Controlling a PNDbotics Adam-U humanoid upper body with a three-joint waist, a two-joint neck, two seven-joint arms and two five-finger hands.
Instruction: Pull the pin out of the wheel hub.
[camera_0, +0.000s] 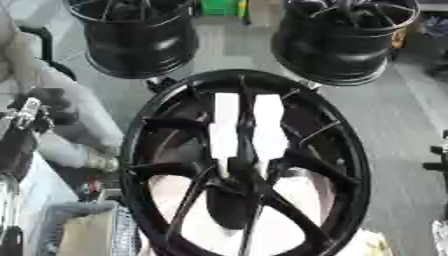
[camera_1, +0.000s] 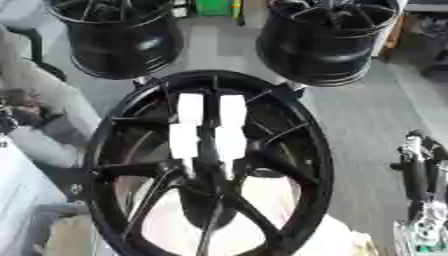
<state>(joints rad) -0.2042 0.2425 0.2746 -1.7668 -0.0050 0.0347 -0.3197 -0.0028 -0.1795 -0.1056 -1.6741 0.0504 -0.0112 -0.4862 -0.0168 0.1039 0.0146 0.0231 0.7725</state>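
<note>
No writing or brand can be read anywhere. A large black wheel hub lies face up in the near centre, its spokes meeting low in the middle; the pin cannot be made out. Two more black wheels stand far left and far right. A grey crate sits near left, holding something pale. Neither hand shows clearly; the right one's fingers are apart, but whether the left one's are apart or together cannot be told.
</note>
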